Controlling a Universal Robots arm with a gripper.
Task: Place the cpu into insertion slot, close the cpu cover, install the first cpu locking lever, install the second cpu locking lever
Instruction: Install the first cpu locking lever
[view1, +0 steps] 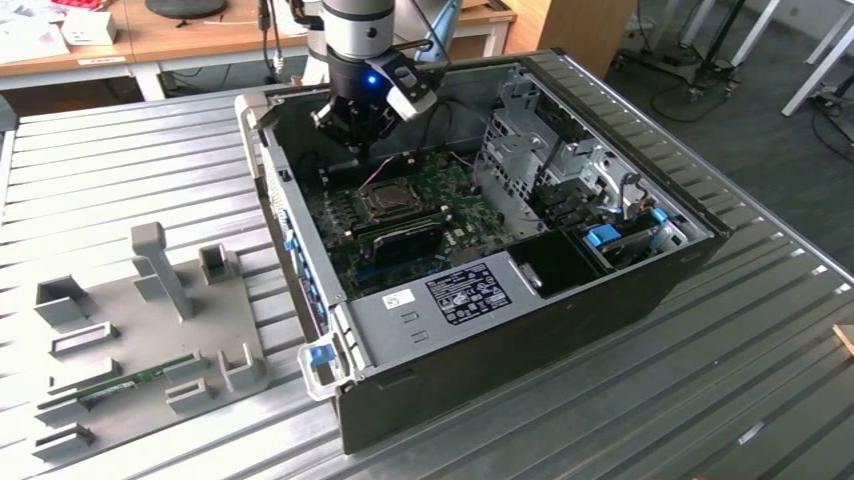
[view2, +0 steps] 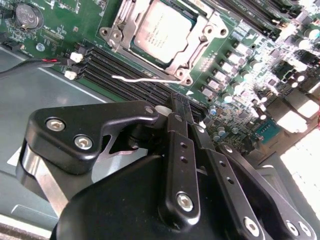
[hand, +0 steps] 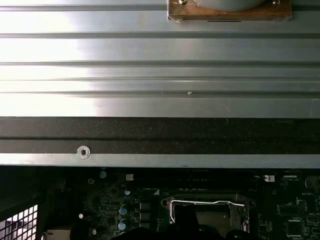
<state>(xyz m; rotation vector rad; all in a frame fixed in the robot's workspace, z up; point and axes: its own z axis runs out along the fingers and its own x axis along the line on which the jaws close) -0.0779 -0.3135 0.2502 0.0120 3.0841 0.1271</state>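
cpu (view2: 162, 32) seated in the insertion slot (view1: 387, 198), my claw (view2: 175, 102) clenched on nothing.
in the exterior view the slot lies at six o'clock from my claw, apart from it. in the second wrist view the cpu cover (view2: 119, 25) frames the chip, and a thin silvery lever (view2: 145, 78) runs along one side. whether it is latched, i can't tell. in the first wrist view the slot is cut off and partly shadowed.

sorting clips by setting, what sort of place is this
Probably a robotics lab or workshop: an open black desktop computer case lies on a ribbed silvery metal table under a grey robot arm, with wooden desks behind.
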